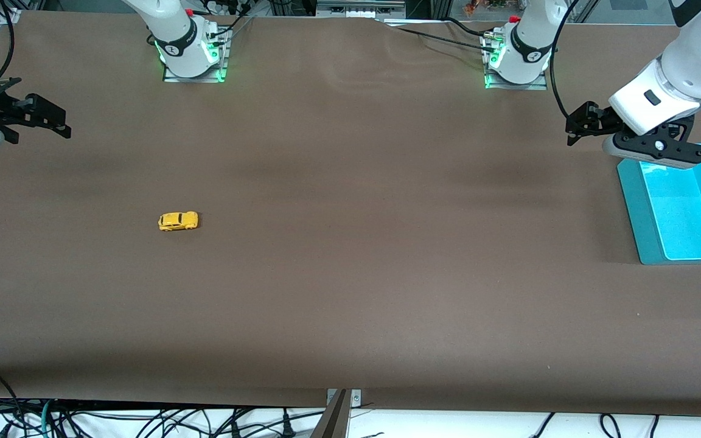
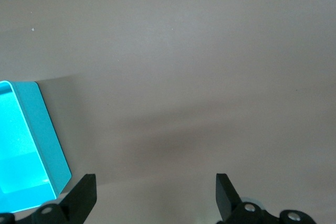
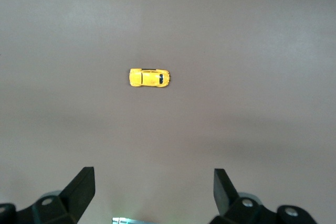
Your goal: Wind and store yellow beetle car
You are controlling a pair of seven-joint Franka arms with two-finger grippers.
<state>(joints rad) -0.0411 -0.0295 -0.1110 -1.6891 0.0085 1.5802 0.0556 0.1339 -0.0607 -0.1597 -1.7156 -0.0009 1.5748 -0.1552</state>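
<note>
The yellow beetle car (image 1: 178,221) stands on its wheels on the brown table, toward the right arm's end. It also shows in the right wrist view (image 3: 149,77), well apart from the fingers. My right gripper (image 1: 58,126) is open and empty, up over the table's edge at the right arm's end; its jaws stand wide in its wrist view (image 3: 153,190). My left gripper (image 1: 574,129) is open and empty, up over the table beside the teal bin (image 1: 632,207); its jaws stand wide in its wrist view (image 2: 155,195).
The teal bin (image 2: 50,135) is an open rectangular box with nothing seen in it, at the left arm's end of the table. The two arm bases (image 1: 191,52) (image 1: 516,58) stand along the table's back edge. Cables hang under the front edge.
</note>
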